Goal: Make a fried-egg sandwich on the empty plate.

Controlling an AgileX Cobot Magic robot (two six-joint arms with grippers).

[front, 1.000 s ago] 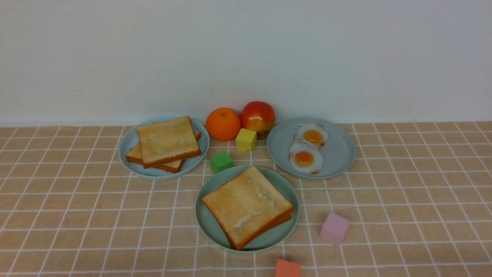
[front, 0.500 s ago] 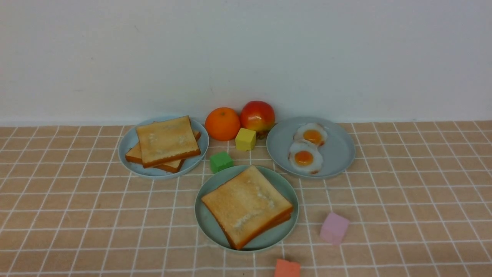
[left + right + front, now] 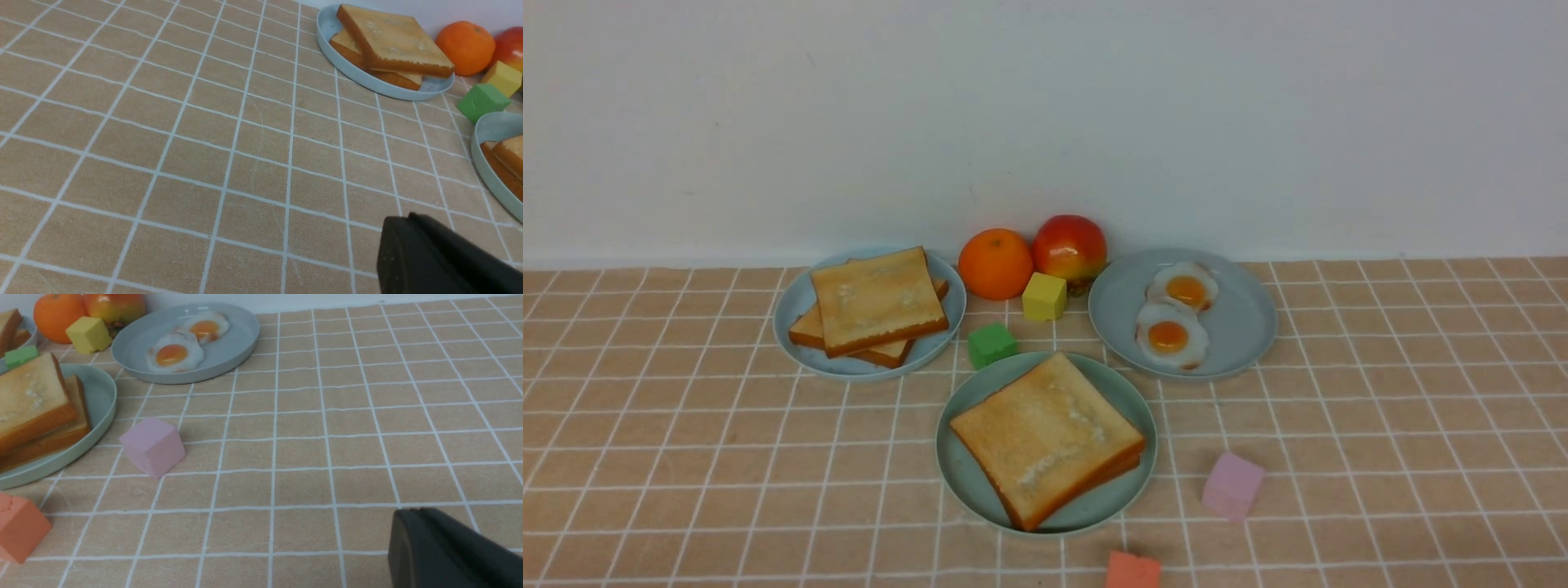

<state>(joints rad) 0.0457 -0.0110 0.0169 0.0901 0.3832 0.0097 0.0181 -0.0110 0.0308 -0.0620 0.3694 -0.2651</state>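
1. Front view, far left: neither arm shows here, and the left pincer (image 3: pixel 412 241) appears only in its wrist view as a dark tip above the checked cloth on the counter (image 3: pixel 686 457), jaws pressed together, nothing between them.
2. Moving right, a pale blue plate (image 3: pixel 796 314) carries two loose toast slices (image 3: pixel 876 299), stacked slightly askew.
3. Just right of that plate sits a green cube (image 3: pixel 991 344), and behind it by the wall an orange (image 3: pixel 995 263), a yellow cube (image 3: pixel 1044 296) and an apple (image 3: pixel 1070 247).
4. Centre front: the mint-green plate (image 3: pixel 964 474) holds the sandwich (image 3: pixel 1045 437), two toast slices stacked; no egg is visible between them from any view.
5. Right of centre, a second pale plate (image 3: pixel 1241 327) holds two fried eggs (image 3: pixel 1172 336), touching.
6. Nearer the camera lie a pink cube (image 3: pixel 1233 485) and an orange-red cube (image 3: pixel 1134 570).
7. Right pincer (image 3: pixel 425 535): a dark tip over bare cloth, seemingly closed and holding nothing.
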